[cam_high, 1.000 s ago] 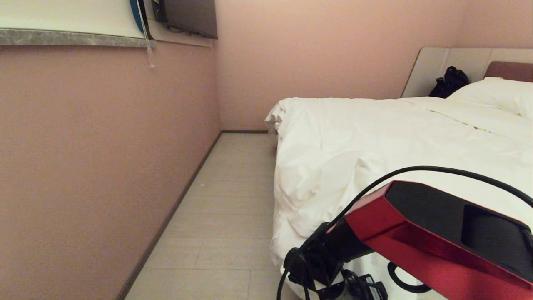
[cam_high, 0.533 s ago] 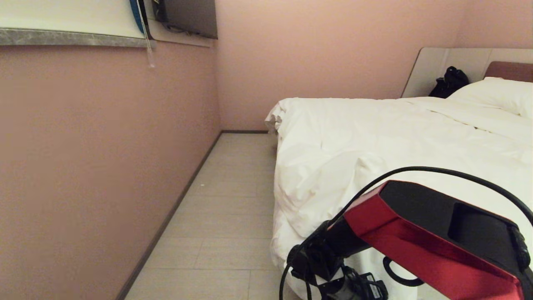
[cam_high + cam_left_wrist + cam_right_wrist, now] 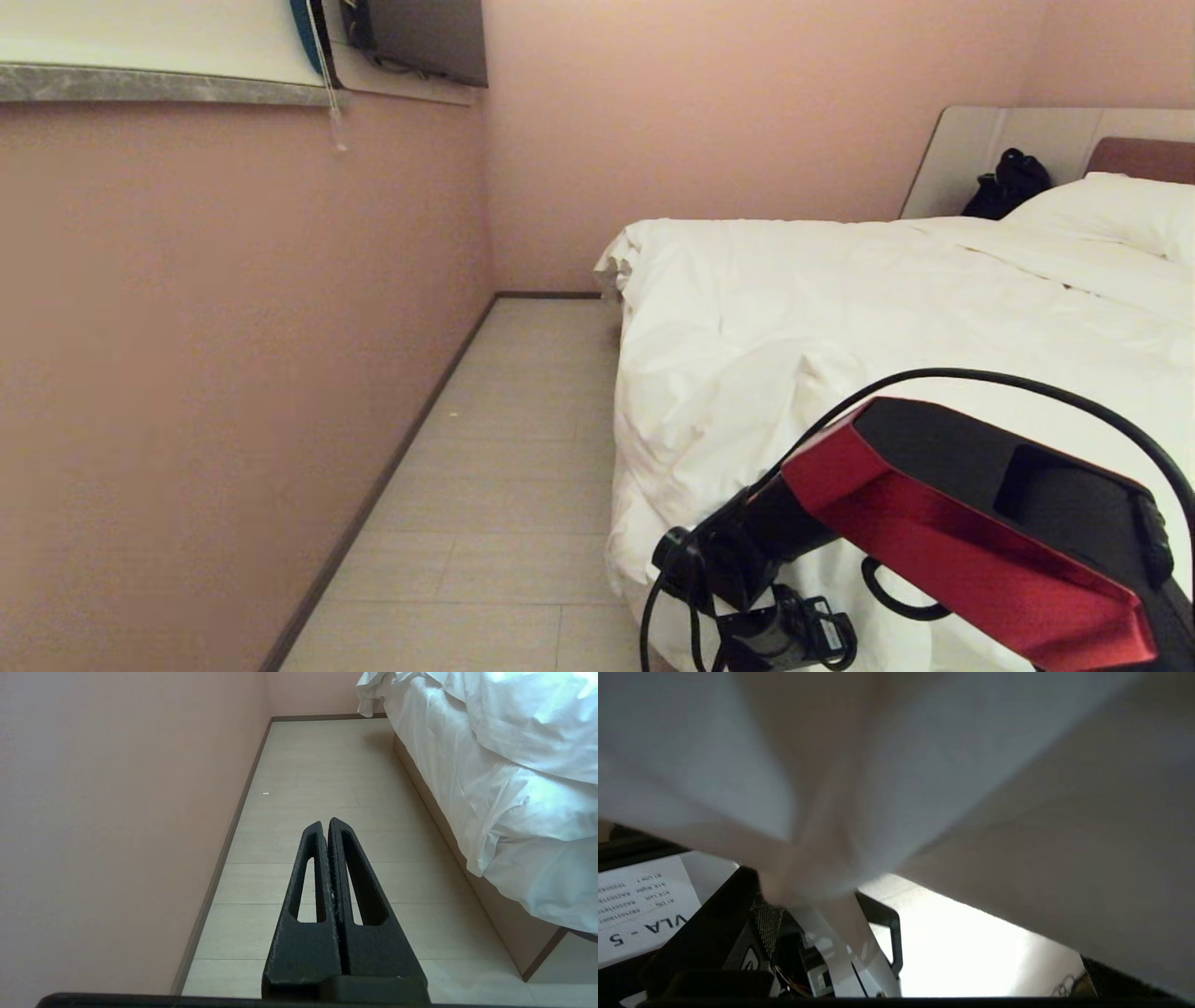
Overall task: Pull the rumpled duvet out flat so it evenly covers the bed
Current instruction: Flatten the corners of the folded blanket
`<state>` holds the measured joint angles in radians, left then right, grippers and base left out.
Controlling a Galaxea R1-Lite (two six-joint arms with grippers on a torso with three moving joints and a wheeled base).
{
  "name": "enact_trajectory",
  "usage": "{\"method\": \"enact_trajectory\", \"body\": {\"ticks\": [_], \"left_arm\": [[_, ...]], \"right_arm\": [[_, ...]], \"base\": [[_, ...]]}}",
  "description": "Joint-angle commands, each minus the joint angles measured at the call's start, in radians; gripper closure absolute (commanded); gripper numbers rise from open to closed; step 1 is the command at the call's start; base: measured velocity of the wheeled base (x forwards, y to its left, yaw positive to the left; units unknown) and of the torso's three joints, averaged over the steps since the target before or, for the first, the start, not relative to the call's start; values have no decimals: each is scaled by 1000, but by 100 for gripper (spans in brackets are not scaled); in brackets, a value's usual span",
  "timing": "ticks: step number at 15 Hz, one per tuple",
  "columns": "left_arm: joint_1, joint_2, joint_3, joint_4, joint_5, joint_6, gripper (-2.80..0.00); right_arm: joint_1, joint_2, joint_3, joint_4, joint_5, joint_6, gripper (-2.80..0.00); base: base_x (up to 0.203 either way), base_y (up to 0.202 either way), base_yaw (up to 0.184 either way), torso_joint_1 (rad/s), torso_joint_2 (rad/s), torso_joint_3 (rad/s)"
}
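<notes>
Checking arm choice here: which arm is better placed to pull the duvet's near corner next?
Right. The right arm reaches down at the bed's near corner, over the hanging duvet. The left gripper is shut and points along the floor beside the bed, away from the fabric.
</notes>
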<state>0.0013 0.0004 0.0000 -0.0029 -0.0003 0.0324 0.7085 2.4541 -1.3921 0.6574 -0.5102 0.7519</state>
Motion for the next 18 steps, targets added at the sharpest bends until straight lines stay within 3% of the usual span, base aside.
{"method": "enact_trajectory", "body": {"ticks": [1,18], "left_arm": [[0,0,0,0,0,0,0],[0,0,0,0,0,0,0]], "right_arm": [[-11,18,-2,-50,-3,-20,-280],[-27,52,-56,-93,-14,-49,-280]], "base": [[0,0,0,0,0,0],[0,0,0,0,0,0]]}}
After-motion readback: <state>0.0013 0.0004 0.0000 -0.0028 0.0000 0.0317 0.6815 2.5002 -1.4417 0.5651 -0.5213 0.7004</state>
